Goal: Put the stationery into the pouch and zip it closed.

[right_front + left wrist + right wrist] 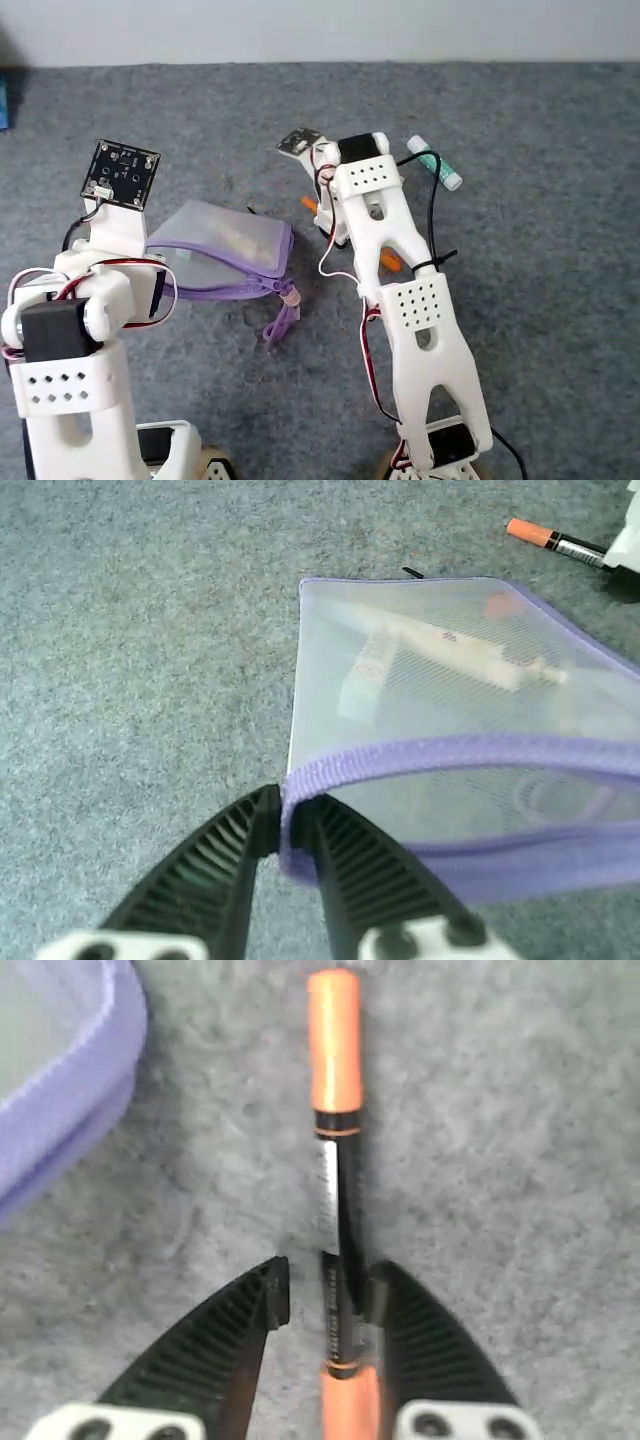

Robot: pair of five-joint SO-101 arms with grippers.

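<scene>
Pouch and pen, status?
Left hand shut on pouch rim, mouth open. Right hand open, straddling orange-capped pen on carpet. Green-white tube lies apart, outside pouch.

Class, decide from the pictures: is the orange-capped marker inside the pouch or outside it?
Outside. The marker lies on the grey carpet beside the purple pouch, within the open right gripper.

You have no legible text here: the pen (337, 1200) carries pale print along its black barrel, and the white tube (450, 650) inside the pouch (450, 755) bears reddish marks, both too blurred to read.
</scene>
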